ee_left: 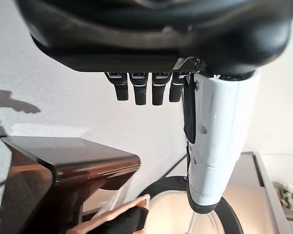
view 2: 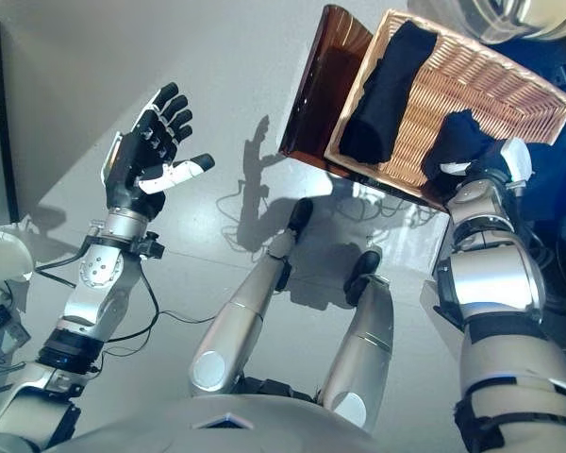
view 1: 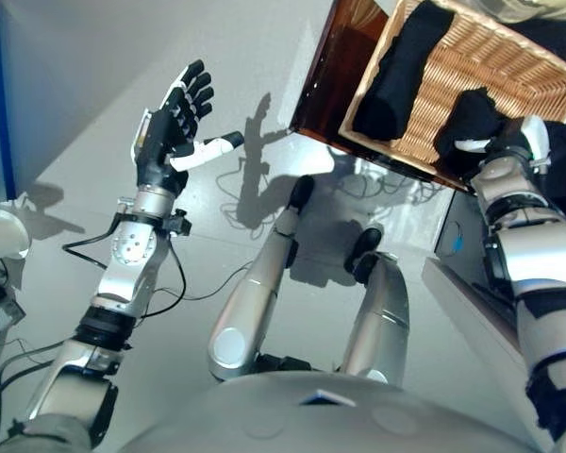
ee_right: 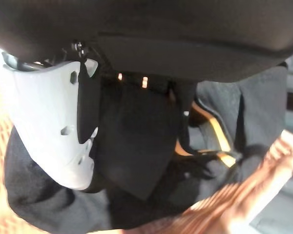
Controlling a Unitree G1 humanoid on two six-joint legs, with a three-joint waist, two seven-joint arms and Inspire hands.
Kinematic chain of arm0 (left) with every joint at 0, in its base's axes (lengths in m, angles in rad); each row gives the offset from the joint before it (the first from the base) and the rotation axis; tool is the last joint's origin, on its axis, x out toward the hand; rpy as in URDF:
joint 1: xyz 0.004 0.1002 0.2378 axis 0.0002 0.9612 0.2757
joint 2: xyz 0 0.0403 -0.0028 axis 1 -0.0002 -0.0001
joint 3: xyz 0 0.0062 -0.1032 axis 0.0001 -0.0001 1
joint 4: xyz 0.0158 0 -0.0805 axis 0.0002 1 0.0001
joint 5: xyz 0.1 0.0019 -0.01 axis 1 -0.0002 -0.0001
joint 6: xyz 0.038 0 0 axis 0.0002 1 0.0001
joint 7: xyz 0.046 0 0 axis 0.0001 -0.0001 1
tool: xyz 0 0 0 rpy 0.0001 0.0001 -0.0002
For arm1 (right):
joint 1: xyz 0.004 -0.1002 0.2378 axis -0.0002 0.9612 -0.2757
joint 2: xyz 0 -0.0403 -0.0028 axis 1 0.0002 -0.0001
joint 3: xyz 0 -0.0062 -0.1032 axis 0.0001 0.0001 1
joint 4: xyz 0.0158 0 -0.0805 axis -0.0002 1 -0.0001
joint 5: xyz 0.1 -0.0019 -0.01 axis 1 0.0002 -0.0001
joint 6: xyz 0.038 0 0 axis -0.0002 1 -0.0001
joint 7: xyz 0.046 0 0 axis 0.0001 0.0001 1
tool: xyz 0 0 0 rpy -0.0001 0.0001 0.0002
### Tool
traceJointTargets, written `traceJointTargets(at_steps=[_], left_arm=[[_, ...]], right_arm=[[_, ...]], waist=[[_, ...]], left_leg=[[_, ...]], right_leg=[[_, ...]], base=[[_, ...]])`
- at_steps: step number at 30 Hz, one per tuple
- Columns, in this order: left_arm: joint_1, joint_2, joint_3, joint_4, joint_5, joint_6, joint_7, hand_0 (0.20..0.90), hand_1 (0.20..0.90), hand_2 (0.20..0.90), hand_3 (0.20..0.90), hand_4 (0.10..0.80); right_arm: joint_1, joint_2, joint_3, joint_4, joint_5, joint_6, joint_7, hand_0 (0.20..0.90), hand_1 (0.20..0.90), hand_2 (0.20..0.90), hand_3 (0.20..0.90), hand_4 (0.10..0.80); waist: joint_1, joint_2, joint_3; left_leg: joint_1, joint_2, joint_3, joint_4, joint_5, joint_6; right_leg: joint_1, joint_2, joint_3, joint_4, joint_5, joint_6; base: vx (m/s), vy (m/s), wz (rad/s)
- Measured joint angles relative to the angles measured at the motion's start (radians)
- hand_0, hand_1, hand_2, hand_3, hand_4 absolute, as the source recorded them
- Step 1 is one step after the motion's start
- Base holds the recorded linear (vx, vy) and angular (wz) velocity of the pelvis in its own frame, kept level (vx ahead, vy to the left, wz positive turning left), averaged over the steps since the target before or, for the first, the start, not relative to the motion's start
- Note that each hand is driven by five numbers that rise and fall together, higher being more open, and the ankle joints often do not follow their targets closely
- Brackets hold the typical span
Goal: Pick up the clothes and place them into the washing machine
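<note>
A shallow wicker basket (view 1: 443, 85) rests on a dark brown box (view 1: 325, 75) at the upper right. A long dark garment (view 1: 396, 75) lies along its left side. A second dark garment (view 1: 470, 113) is bunched at its near right corner. My right hand (view 1: 514, 142) is in the basket, shut on this bunched garment. In the right wrist view its white-covered thumb (ee_right: 49, 131) presses into the dark cloth (ee_right: 39, 209). My left hand (view 1: 174, 118) is held up over the floor at the left, open and empty, well apart from the basket.
The washing machine's round dark-rimmed opening (ee_left: 156, 187) shows past the left hand's fingers (ee_left: 139, 90), beside the brown box (ee_left: 63, 170). The grey floor (view 1: 85, 85) lies open to the left of the box.
</note>
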Motion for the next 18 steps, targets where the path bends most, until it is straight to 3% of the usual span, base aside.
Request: traceJointTargets(at_steps=[8,13,18], left_arm=[[0.068,-0.004,0.005,0.009,-0.021,-0.001,-0.022,0.9,0.9,0.9,0.9,0.8],[0.081,-0.002,0.006,0.014,-0.041,-0.004,-0.023,0.9,0.9,0.9,0.9,0.8],[0.143,-0.032,0.038,0.013,-0.048,-0.005,-0.018,0.9,0.9,0.9,0.9,0.8]], right_arm=[[0.128,0.077,-0.225,-0.102,0.421,-0.13,-0.04,0.2,0.2,0.2,0.2,0.3],[0.207,0.137,-0.296,-0.147,0.653,-0.221,-0.039,0.2,0.2,0.2,0.2,0.3],[0.376,0.274,-0.315,-0.451,0.788,-0.338,-0.039,0.2,0.2,0.2,0.2,0.3]], waist=[[-0.042,0.033,-0.025],[-0.06,0.04,-0.029],[-0.111,0.068,-0.043]], left_leg=[[0.092,0.002,0.051,-0.051,0.004,0.027],[0.192,0.003,0.079,-0.109,-0.001,0.026],[0.203,0.005,0.109,-0.122,0.001,0.033]], right_leg=[[0.064,0.01,0.067,-0.074,0.031,0.029],[0.135,0.017,0.104,-0.117,0.04,0.043],[0.131,0.023,0.135,-0.135,0.055,0.051]], base=[[0.0,0.088,-0.25],[0.005,0.041,-0.26],[-0.004,0.037,-0.17]])
